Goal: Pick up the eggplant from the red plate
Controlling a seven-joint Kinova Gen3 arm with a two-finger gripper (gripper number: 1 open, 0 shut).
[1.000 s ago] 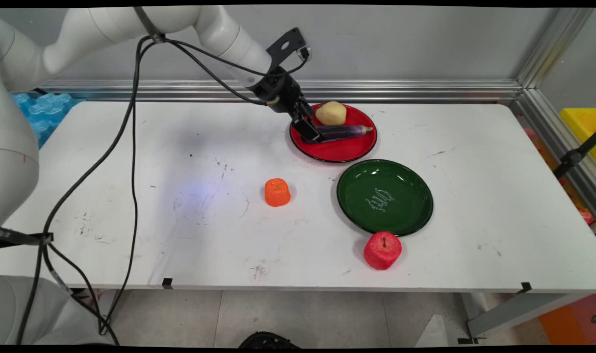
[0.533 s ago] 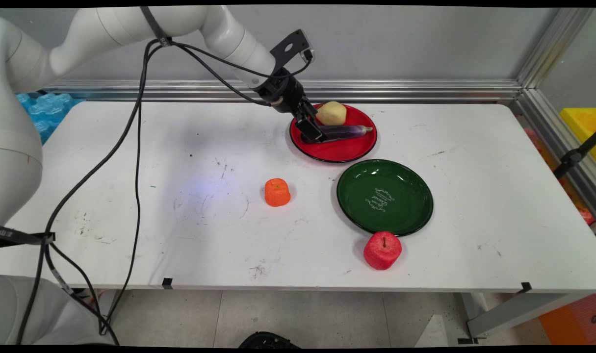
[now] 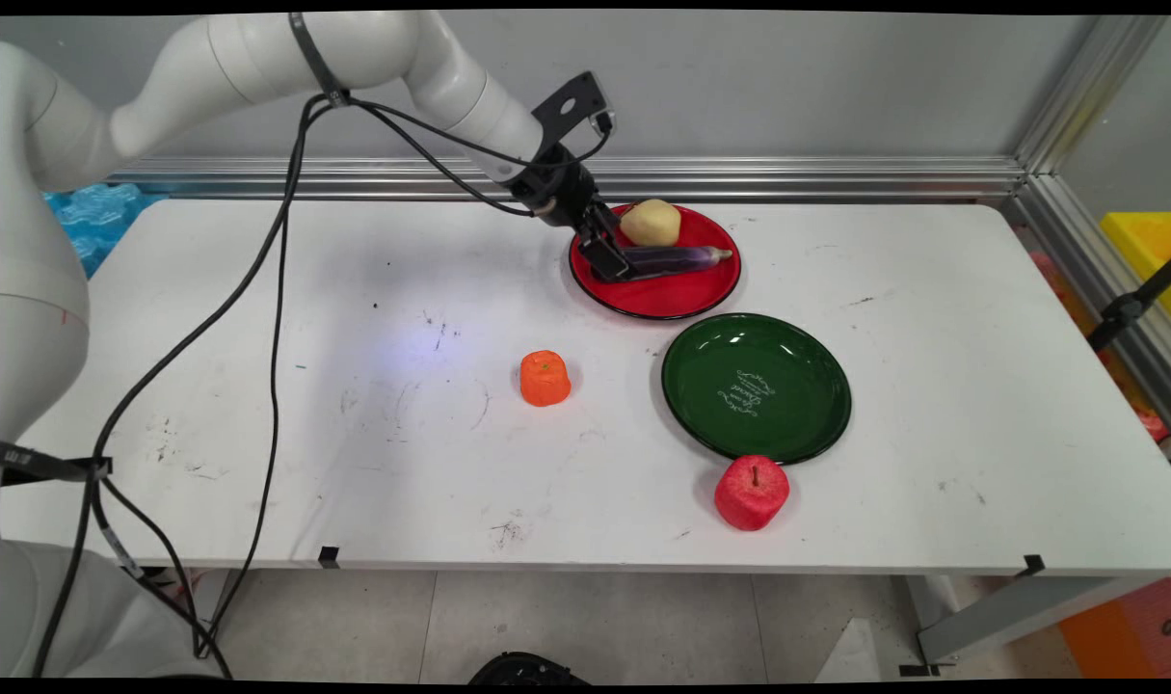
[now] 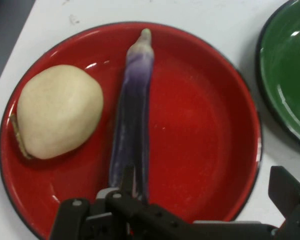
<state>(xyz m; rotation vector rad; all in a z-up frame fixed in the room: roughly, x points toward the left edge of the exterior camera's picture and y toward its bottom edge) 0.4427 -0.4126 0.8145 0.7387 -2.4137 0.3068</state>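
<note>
The black gripper (image 3: 612, 261) reaches down over the left part of the red plate (image 3: 677, 294), which sits near the table's (image 3: 257, 289) far edge, a little right of its middle. In the hand view the 2 fingers stand apart: 1 finger (image 4: 126, 182) is above the near end of the purple eggplant (image 4: 132, 120), the other finger (image 4: 285, 187) is well off to the side past the plate's (image 4: 200, 125) rim, so the gripper (image 4: 205, 200) is open and grips nothing.

The eggplant (image 3: 677, 257) lies flat across the red plate, its green tip pointing toward the table's right edge. Just beside it, on the far side of the same plate, rests a pale yellow potato (image 3: 651, 222) (image 4: 57, 112).

A green plate (image 3: 756, 387) (image 4: 290, 65) lies just beside the red 1, toward the near edge. A red apple (image 3: 751, 493) stands at the green plate's near rim. An orange fruit (image 3: 545, 378) sits alone near the table's middle, left of the green plate.
</note>
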